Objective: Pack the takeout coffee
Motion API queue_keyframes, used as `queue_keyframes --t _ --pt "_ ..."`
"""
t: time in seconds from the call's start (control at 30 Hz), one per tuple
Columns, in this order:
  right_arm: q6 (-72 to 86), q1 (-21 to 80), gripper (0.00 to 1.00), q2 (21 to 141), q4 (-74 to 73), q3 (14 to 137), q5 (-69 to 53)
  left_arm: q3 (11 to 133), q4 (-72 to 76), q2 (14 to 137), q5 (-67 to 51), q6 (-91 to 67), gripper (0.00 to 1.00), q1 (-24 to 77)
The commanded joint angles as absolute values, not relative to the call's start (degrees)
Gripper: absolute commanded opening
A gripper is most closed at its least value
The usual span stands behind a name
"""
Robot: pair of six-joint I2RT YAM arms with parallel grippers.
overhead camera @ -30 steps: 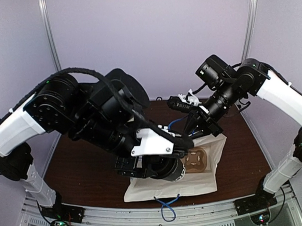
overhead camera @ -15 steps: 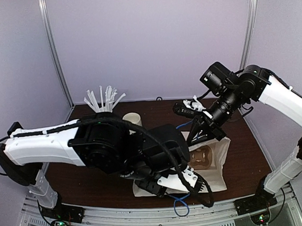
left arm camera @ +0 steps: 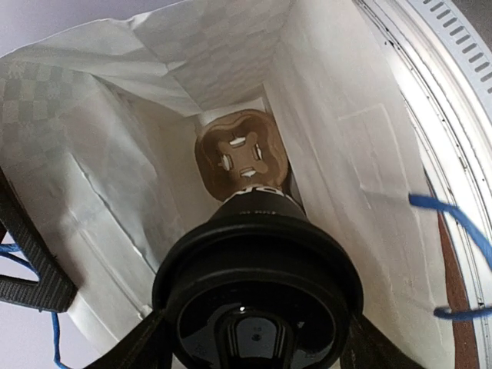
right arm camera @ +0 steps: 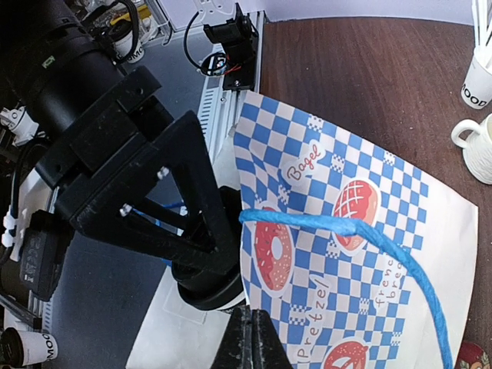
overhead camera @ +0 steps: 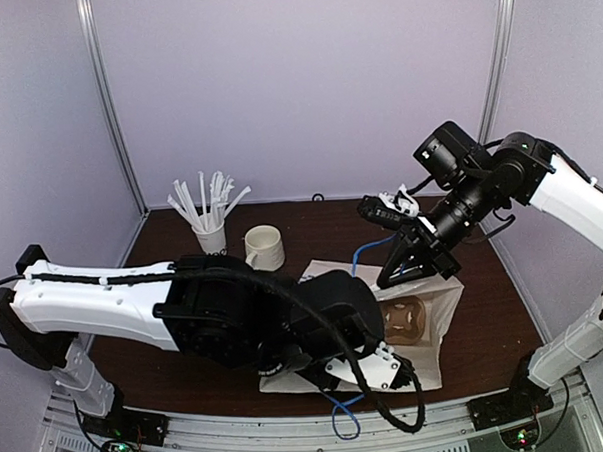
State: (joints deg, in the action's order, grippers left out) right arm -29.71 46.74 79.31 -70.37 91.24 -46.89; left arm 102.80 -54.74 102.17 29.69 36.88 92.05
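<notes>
One slow push, I think: my left gripper [left arm camera: 257, 344], pinching the takeout coffee [left arm camera: 257, 269], aims at the carrier [left arm camera: 240, 157] straight ahead.

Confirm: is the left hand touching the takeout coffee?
Touching. Left wrist view: fingers of the left hand press both sides of the takeout coffee, inside the paper bag.

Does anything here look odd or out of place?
Nothing is spilled, but the paper bag lies on its side, not upright, so the takeout coffee is held sideways, base toward the cardboard carrier; it might leak.
</notes>
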Motion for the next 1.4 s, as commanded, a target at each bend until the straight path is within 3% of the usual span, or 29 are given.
queue_keyframes --t 0.0,1.07,1.37 --pt "-29.64 46.44 0.00 78.76 -70.29 92.10 -51.07 99.42 -47.77 99.33 31.77 39.96 0.65 92.21" --pt "-33.38 46.40 0.00 78.20 -72.74 87.69 -61.36 91.06 -45.02 105.36 40.35 40.52 0.63 90.29" --pt "-35.42 46.41 0.55 77.81 -74.89 87.84 -57.93 89.68 -43.09 104.47 42.36 40.08 0.64 89.41"
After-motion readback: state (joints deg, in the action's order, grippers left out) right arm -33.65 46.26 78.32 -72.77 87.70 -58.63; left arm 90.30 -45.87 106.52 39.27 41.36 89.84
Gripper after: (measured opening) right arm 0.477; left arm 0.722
